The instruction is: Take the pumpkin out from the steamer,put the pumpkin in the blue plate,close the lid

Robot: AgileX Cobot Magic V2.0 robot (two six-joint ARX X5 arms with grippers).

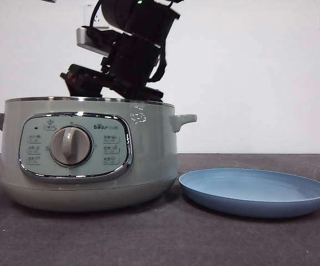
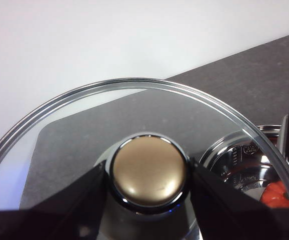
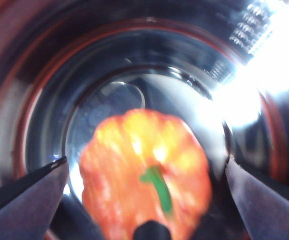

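Right gripper (image 3: 144, 200) fingers spread either side of the pumpkin (image 3: 144, 175), which sits deep in the steamer (image 1: 88, 149), positioned for a grasp. Left gripper (image 2: 148, 176) pinches the lid (image 2: 134, 100) knob, keeping the opening clear. Blue plate (image 1: 254, 191) waits at 3 o'clock of the steamer on the worktop (image 1: 160, 238).

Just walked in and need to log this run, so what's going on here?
The left gripper is shut on the knob of the glass lid, holding it off the steamer. The right gripper is down inside the open pot, jaws spread on either side of the pumpkin, which it has not yet gripped. The blue plate sits beside the steamer with nothing on it.
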